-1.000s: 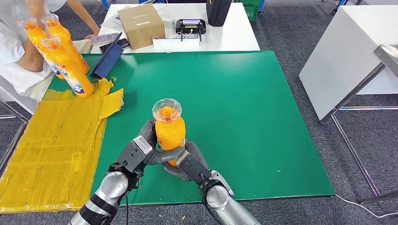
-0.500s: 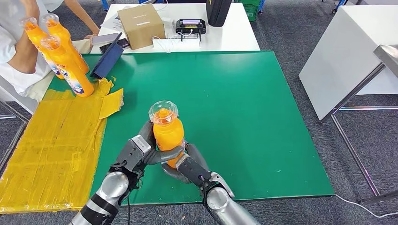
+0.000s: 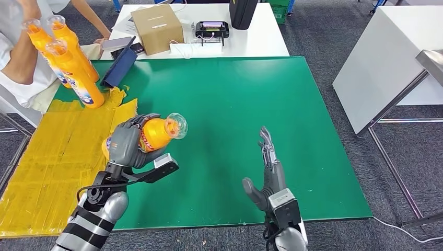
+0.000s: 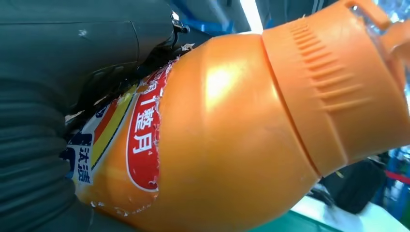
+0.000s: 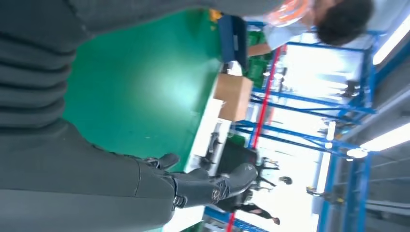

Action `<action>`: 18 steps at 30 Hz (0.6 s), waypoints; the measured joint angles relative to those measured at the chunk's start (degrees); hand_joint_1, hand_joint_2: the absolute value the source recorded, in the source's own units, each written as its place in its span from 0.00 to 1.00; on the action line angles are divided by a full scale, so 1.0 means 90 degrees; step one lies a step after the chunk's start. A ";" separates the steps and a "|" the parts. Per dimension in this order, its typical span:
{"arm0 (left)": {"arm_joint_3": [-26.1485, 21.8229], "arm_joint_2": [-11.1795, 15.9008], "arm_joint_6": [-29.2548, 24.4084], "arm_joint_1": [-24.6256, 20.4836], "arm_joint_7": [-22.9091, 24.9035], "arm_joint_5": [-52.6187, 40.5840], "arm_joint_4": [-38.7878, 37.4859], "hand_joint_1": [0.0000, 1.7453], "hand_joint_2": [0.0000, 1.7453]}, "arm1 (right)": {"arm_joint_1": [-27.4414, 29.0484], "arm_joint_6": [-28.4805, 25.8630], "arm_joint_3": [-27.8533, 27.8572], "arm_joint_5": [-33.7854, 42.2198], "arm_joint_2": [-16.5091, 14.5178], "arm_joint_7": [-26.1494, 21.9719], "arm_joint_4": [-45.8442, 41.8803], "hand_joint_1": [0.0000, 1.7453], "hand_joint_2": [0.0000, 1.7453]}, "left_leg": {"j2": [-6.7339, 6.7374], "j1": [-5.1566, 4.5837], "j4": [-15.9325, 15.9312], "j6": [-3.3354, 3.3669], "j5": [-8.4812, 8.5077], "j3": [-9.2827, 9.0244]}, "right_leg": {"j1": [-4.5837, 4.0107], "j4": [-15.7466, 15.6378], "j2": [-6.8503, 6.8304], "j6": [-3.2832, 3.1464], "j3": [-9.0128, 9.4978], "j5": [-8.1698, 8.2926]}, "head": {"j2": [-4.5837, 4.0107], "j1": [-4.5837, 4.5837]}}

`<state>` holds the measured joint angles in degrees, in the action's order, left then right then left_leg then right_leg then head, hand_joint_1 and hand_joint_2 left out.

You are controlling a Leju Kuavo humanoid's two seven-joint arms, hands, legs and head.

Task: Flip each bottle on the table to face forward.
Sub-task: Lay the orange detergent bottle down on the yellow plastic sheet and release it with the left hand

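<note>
1. Since a second ago I've taken the bottle (image 3: 151, 133) into the left hand (image 3: 125, 144) alone; it was upright between both hands near the front edge, and now it's tipped on its side above the green bench's left edge, cap towards the middle
2. The right hand (image 3: 269, 172) has let go and hovers over the front edge, fingers straight and spread, holding nothing
3. The left hand's fingers wrap the bottle's body over the label
4. I'd judge it rigid plastic with a glossy, slippery skin; weight depends on fill, which I can't tell. The waist is the safest hold, not the clear cap
5. It's orange with a ribbed orange collar, a clear cap and a red, blue and yellow label, torn along its edges
</note>
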<state>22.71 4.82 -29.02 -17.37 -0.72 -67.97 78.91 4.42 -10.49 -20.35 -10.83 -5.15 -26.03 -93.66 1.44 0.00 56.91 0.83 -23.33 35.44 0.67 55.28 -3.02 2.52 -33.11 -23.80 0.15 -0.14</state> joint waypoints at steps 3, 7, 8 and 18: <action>-0.0064 0.0128 -0.0037 -0.0110 0.0305 -0.1066 -0.0210 1.00 1.00 | 0.0180 -0.0036 0.0177 0.0184 0.0050 -0.0216 -0.0420 0.00 1.00 | -0.0001 0.0000 0.0000 0.0002 0.0002 0.0000 | 0.0000 0.0000 -0.0002 0.0000 0.0002 0.0000 | 0.0000 -0.0001; -0.0165 0.0336 -0.0051 -0.0257 0.0472 -0.1820 -0.0656 1.00 1.00 | 0.0414 0.0017 0.0417 0.0361 0.0122 -0.0294 -0.0954 0.00 1.00 | 0.0009 0.0000 0.0000 0.0002 0.0002 0.0000 | -0.0001 0.0000 0.0006 0.0000 -0.0001 0.0001 | 0.0000 0.0001; -0.0188 0.0369 -0.0053 -0.0278 0.0482 -0.1851 -0.0738 1.00 1.00 | 0.0454 0.0024 0.0454 0.0368 0.0136 -0.0297 -0.1043 0.00 1.00 | 0.0009 0.0000 0.0000 0.0002 0.0002 0.0000 | -0.0001 0.0000 0.0006 0.0000 -0.0002 0.0001 | 0.0000 0.0000; -0.0211 0.0552 0.0518 -0.0582 0.0672 -0.2317 -0.1420 1.00 1.00 | 0.0539 0.0078 0.0605 0.0406 0.0196 -0.0267 -0.1332 0.00 1.00 | 0.0005 0.0000 0.0000 0.0002 0.0002 0.0000 | 0.0000 0.0000 0.0004 0.0000 0.0000 0.0001 | 0.0000 -0.0002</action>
<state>20.81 9.79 -24.36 -22.61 5.33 -88.82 66.13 9.26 -9.79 -14.91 -7.18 -3.38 -28.43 -105.66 1.49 0.00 56.91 0.84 -23.31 35.44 0.67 55.28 -2.99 2.52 -33.11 -23.79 0.15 -0.16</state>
